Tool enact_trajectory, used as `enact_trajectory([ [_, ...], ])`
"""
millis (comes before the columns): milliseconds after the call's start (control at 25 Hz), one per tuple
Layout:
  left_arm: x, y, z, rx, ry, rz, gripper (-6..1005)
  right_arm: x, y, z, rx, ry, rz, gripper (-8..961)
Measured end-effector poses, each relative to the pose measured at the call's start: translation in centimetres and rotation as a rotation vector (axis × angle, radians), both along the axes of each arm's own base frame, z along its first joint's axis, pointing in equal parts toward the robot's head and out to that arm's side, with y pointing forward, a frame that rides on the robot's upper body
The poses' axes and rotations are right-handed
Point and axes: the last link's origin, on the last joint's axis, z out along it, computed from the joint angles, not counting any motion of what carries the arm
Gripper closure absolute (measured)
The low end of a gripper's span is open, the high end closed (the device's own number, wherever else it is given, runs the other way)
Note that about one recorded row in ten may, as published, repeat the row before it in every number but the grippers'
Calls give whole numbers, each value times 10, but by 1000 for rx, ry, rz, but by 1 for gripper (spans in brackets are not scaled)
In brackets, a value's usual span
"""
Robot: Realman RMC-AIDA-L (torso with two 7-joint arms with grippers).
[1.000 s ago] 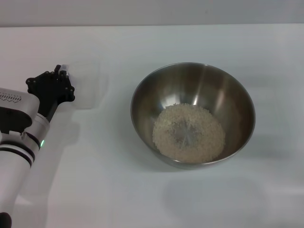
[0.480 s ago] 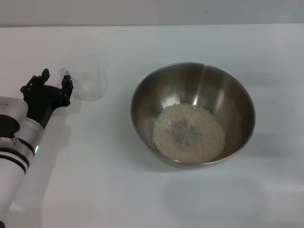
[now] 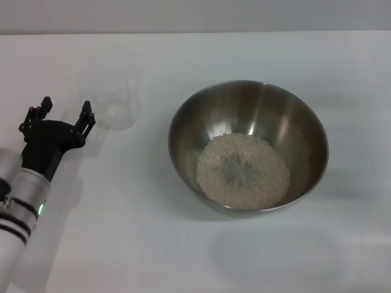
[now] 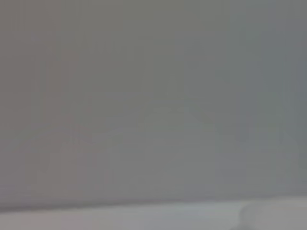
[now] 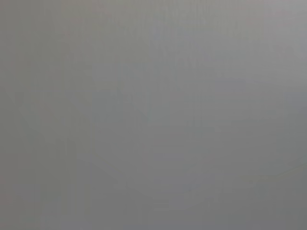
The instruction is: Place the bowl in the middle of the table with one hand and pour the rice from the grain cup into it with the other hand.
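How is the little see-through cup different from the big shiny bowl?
The grain cup is small and clear plastic; the bowl is far wider and shiny grey metal. The grain cup looks empty, while the bowl holds the rice. The grain cup stands near the open left gripper, not touching it; the bowl sits near the middle of the table. Both are round, upright and open-topped.

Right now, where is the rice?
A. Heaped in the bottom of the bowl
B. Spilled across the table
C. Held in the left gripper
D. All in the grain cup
A: the rice lies heaped inside the bowl, while the grain cup stands empty beside the open left gripper.
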Motion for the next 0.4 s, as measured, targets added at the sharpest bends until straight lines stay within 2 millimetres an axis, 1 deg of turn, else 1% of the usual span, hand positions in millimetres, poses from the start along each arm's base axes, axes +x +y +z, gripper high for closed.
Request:
enact_trajectory([
  [80,4,-9,4,24,-37,-57,215,2,-1,-1,-3,3,-9,466],
  [120,8,-18,9,56,-63,-117,216,3,-2,-2,-8,8,-14,466],
  [160,8,-18,9,56,-63,-117,216,3,-2,-2,-8,8,-14,466],
  [200,14,-27,15,99,-81,-185,216,5,-2,-7,-40,28,-23,466],
  [240,14,-27,15,99,-81,-185,216,5,-2,-7,-40,28,-23,466],
  [280,16,-32,19,124,-88,-216,216,8,0,-15,-99,62,-28,466],
  [320,16,-32,19,124,-88,-216,216,8,0,-15,-99,62,-28,466],
  [400,18,-35,21,140,-96,-236,216,9,1,-24,-162,97,-31,466],
])
